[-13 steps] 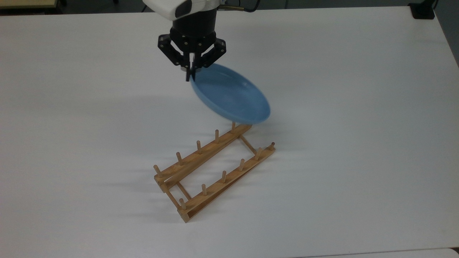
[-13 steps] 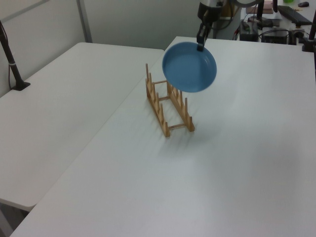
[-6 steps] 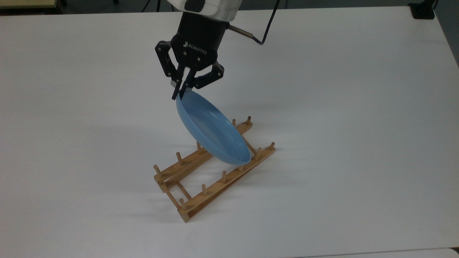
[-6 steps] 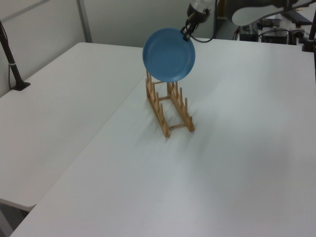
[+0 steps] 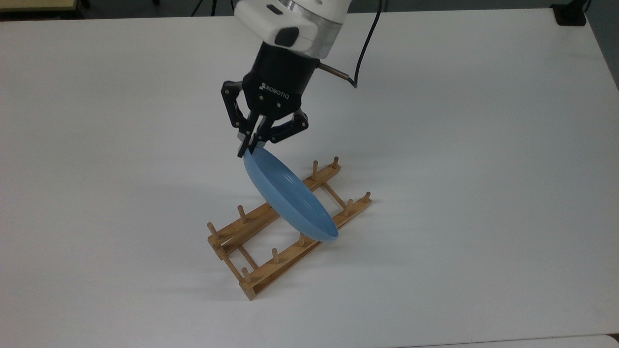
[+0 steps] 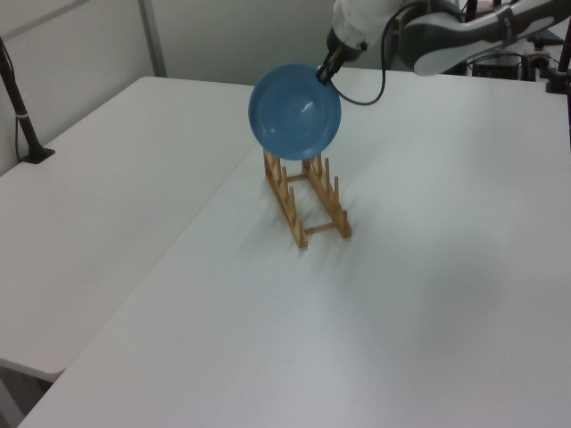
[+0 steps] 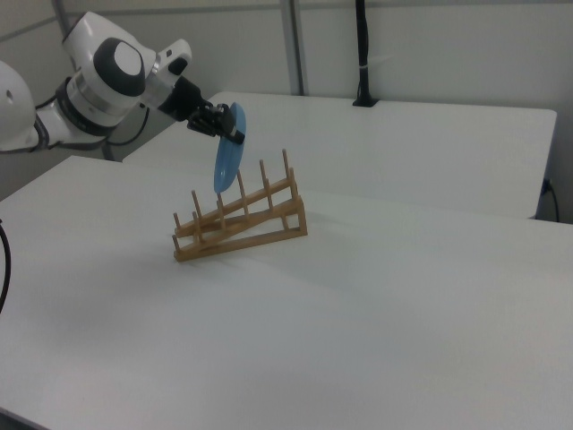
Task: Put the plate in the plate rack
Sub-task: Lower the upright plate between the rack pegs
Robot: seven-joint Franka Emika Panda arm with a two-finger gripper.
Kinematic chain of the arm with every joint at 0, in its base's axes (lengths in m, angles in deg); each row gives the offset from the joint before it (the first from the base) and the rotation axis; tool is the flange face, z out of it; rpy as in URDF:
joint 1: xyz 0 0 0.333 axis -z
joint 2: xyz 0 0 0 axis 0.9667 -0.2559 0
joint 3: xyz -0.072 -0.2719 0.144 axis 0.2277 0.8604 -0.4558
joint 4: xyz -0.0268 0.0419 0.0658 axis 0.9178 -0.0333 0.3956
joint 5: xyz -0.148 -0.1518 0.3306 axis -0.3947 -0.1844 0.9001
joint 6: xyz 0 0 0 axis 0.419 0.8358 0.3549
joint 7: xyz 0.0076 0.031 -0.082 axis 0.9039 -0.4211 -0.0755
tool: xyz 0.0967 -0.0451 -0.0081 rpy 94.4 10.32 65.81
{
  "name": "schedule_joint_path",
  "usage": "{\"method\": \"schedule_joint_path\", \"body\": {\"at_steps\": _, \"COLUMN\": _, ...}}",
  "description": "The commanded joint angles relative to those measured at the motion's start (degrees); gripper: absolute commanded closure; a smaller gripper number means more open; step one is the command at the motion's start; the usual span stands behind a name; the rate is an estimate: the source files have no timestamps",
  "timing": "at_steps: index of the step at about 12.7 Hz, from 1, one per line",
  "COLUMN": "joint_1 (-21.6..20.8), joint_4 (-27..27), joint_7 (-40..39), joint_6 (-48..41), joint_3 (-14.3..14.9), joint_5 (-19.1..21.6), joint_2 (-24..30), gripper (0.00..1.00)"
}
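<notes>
Holding plate (image 5: 290,200) by upper rim, gripper (image 5: 250,147) fingers pinched narrow on it. Plate on edge, tilted, hanging over middle of rack (image 5: 290,227); lower edge down btwn pegs, contact w/ rails unclear. Rack on white table (image 5: 483,193).

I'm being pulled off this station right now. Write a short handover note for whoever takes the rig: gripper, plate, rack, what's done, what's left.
Gripper: shut on the plate's upper rim, holding it on edge.
Plate: blue, nearly upright, in the air over the middle of the plate rack; in the right view it hangs above the pegs, its lower edge about at peg height, not yet seated.
Plate rack: wooden, alone on the white table, no plates in it.
Done: plate picked up, turned on edge, brought over the rack.
Left: lower it into a slot between pegs, open the gripper, withdraw.
</notes>
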Motion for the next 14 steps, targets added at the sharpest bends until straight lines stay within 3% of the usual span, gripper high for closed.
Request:
{"method": "schedule_joint_path", "body": {"at_steps": 1, "joint_1": -1.19, "joint_4": -2.58, "joint_7": 0.91, "joint_6": 3.29, "joint_3": 0.48, "joint_5": -2.63, "joint_2": 0.56, "gripper": 1.00}}
{"method": "schedule_joint_path", "body": {"at_steps": 8, "joint_1": -0.05, "joint_4": -3.29, "joint_7": -3.31, "joint_6": 7.42, "joint_3": 0.92, "joint_5": -5.88, "joint_2": 0.74, "gripper": 1.00}}
{"method": "schedule_joint_path", "body": {"at_steps": 14, "joint_1": 0.21, "joint_4": -5.56, "joint_7": -3.22, "joint_6": 7.42, "joint_3": 1.01, "joint_5": -11.77, "joint_2": 1.35, "gripper": 1.00}}
